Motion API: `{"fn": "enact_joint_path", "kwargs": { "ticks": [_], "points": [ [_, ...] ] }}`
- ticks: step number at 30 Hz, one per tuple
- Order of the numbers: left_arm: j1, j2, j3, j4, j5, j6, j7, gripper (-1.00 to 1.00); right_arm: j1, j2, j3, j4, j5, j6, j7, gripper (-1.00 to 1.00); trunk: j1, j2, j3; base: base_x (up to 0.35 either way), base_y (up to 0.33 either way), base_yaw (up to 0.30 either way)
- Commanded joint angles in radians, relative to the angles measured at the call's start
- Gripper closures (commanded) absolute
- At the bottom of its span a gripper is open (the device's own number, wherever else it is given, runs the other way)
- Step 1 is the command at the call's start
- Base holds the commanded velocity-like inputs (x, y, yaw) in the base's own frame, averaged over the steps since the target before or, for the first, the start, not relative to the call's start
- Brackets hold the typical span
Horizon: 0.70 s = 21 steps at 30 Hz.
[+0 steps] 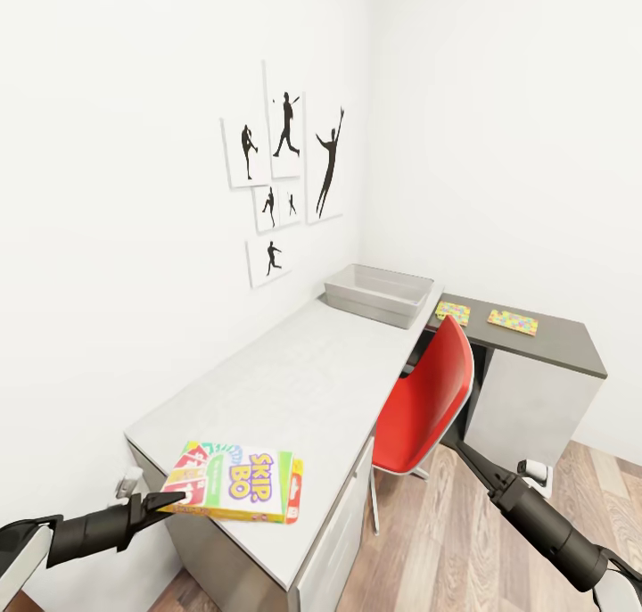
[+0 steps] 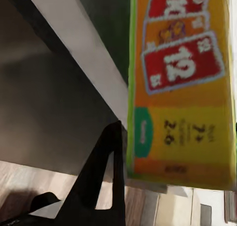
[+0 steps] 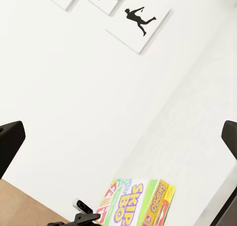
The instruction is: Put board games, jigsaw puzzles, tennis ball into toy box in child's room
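Skip-Bo board game (image 1: 236, 482) held level over the near end of the table (image 1: 294, 371), pinched at one short edge by the left gripper (image 1: 169, 500) — most of the box cantilevered beyond the fingers. Toy box (image 1: 379, 293) far off at the wall end; two jigsaw puzzles (image 1: 512, 321) beyond on the dark section.

Likely trouble: box sagging or slipping from so thin an edge grip during the carry, or clipping the red chair (image 1: 428, 398).

Left wrist view: printed narrow side of the box (image 2: 180, 88), one finger (image 2: 98, 176) beside it. Right wrist view: right gripper's (image 3: 118, 142) fingers spread wide, nothing between — the game (image 3: 138, 204) seen past them.
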Motion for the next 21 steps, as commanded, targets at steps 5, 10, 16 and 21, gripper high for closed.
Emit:
{"fn": "enact_joint_path", "kwargs": {
  "ticks": [5,10,16,21],
  "points": [
    [0.0,0.002,0.002,0.0,-0.009,-0.005,-0.003,1.0,-0.001,0.0,-0.001,0.0,-0.004,0.006,0.001,-1.0,-0.019,0.035,0.015,0.0,0.0,0.0],
    [0.0,0.002,0.002,-0.001,-0.008,-0.005,-0.003,1.0,-0.001,0.0,-0.001,0.0,-0.005,0.006,0.001,-1.0,-0.038,0.07,0.03,0.0,0.0,0.0],
    [0.0,0.004,0.002,-0.001,-0.004,-0.004,-0.004,1.0,-0.001,-0.001,-0.001,0.0,-0.004,0.008,0.001,-1.0,-0.061,0.112,0.049,0.0,0.0,0.0],
    [0.0,0.006,0.002,-0.001,-0.001,-0.002,-0.005,1.0,-0.001,-0.002,-0.001,0.0,-0.006,0.006,0.001,-1.0,-0.081,0.147,0.065,0.0,0.0,0.0]
  ]
}}
